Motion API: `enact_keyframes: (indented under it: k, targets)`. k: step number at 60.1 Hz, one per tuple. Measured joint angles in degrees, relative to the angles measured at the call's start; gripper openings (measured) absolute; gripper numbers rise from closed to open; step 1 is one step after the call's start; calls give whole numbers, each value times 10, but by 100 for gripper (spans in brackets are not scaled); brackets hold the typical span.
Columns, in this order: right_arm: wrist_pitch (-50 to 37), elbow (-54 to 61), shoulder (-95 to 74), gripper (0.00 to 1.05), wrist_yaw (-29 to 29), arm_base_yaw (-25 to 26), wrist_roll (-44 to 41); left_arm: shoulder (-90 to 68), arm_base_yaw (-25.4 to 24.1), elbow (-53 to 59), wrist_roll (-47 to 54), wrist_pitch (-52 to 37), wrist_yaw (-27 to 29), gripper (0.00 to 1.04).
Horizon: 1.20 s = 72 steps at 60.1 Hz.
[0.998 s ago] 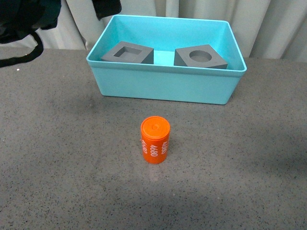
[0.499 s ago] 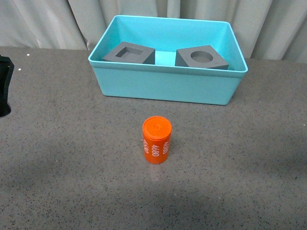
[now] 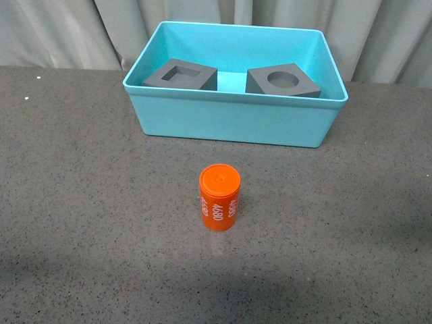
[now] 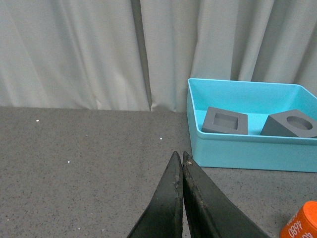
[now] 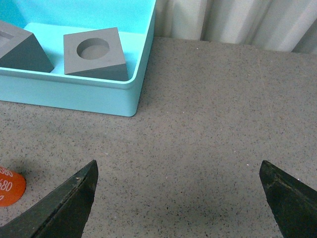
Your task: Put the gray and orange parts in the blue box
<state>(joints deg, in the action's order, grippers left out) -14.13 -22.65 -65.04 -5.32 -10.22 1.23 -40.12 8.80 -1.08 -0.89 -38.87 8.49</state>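
Note:
The blue box (image 3: pixel 229 121) stands at the back of the grey table. Inside it lie the gray cube with a square recess (image 3: pixel 181 74) and the gray cube with a round recess (image 3: pixel 282 80). The orange cylinder (image 3: pixel 219 197), printed "4680", stands upright on the table in front of the box. No gripper shows in the front view. My left gripper (image 4: pixel 179 157) is shut and empty above the table, left of the box (image 4: pixel 237 148); the cylinder (image 4: pixel 302 223) shows at the edge. My right gripper (image 5: pixel 178 171) is open and empty over bare table, right of the cylinder (image 5: pixel 10 186).
Pale curtains (image 3: pixel 81 27) hang behind the table. The speckled grey tabletop (image 3: pixel 81 202) stretches around the cylinder and box.
The dark left arm that was at the upper left of the front view has drawn back out of that view. The box, cubes and cylinder have not moved.

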Motion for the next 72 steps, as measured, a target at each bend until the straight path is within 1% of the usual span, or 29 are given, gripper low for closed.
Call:
enact_keyframes:
  k: [12, 15, 18, 44, 72]
  targets:
    - [0, 0, 0, 95, 0, 0, 0, 76, -29, 0, 4, 69, -31, 4]
    - [0, 0, 0, 95, 0, 0, 0, 105, -68, 0, 5, 95, -78, 4]
    - [0, 0, 0, 95, 0, 0, 0, 127, -84, 0, 5, 116, -77, 4]
    - [0, 0, 0, 95, 0, 0, 0, 238, -87, 0, 5, 223, -84, 4]
    - [0, 0, 0, 95, 0, 0, 0, 312, -87, 0, 5, 297, -84, 4]
